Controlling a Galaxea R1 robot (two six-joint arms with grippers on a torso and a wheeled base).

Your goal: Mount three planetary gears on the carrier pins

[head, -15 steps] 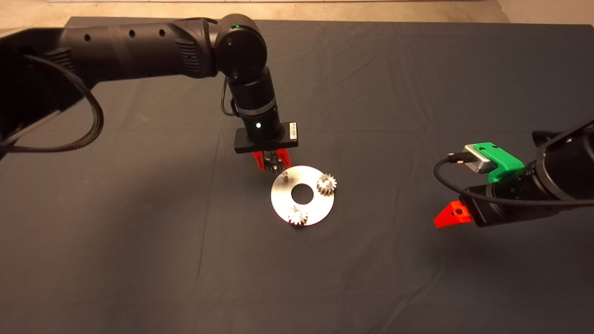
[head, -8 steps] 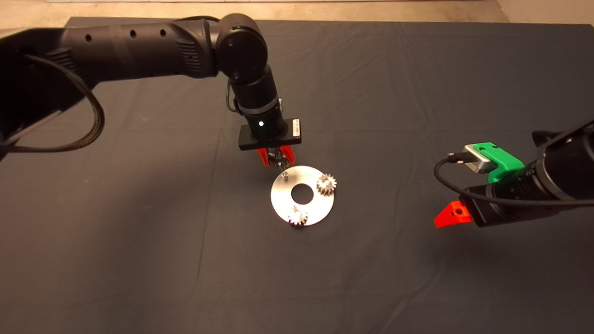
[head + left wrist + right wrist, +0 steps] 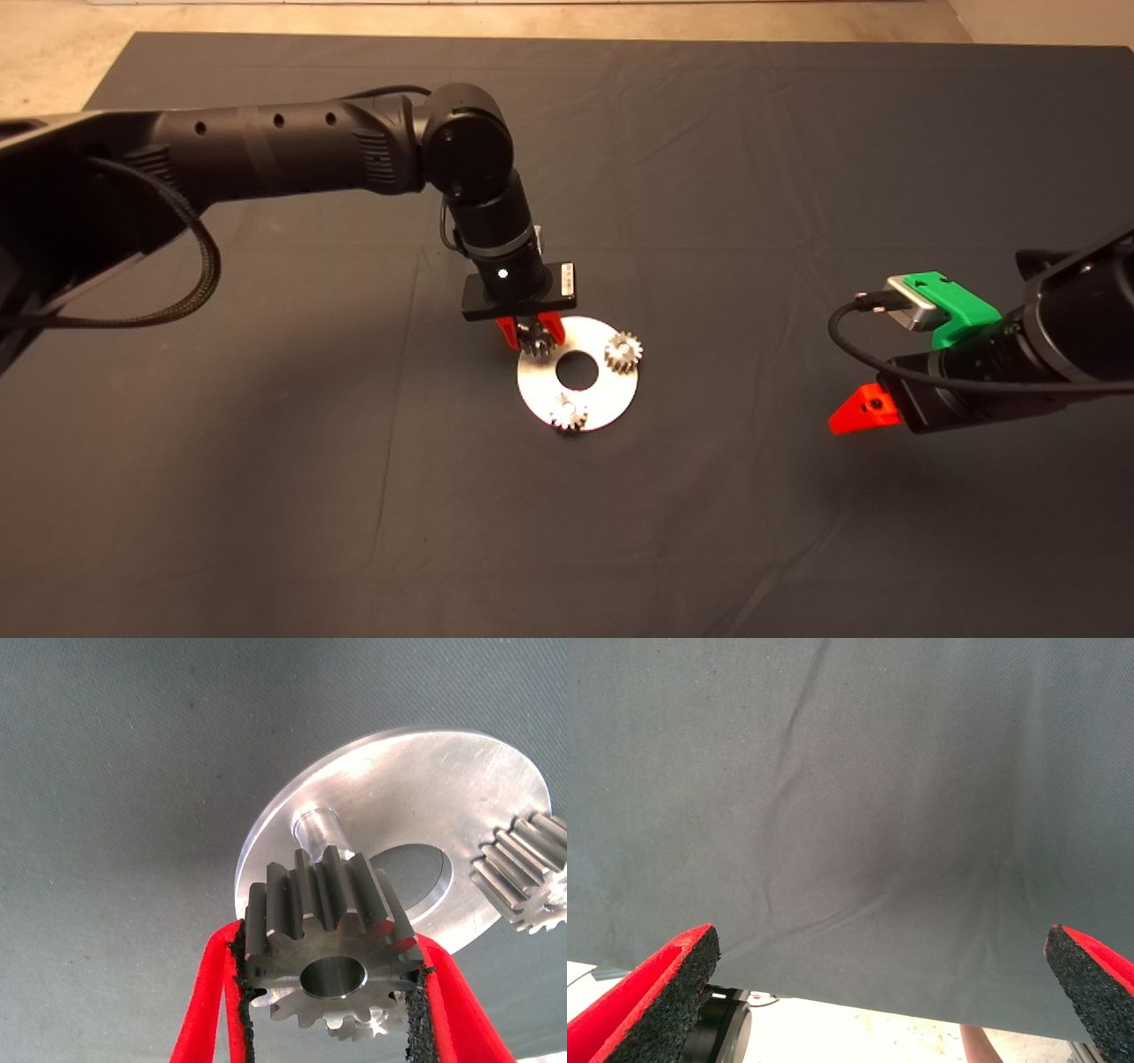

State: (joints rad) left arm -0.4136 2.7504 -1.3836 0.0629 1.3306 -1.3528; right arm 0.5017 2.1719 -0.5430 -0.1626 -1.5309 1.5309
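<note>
The small shiny silver gear [image 3: 330,948] sits squeezed in the left pincer [image 3: 332,992], just above the last bare silver pin [image 3: 312,827] on the flat round silver disc [image 3: 611,399], so its hole can slide on. The right pincer [image 3: 877,992] waits wide apart, far off.

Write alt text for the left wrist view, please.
The left gripper holds a planetary gear between its red fingers, just in front of a bare carrier pin on the silver disc. Another gear sits on the disc.
</note>
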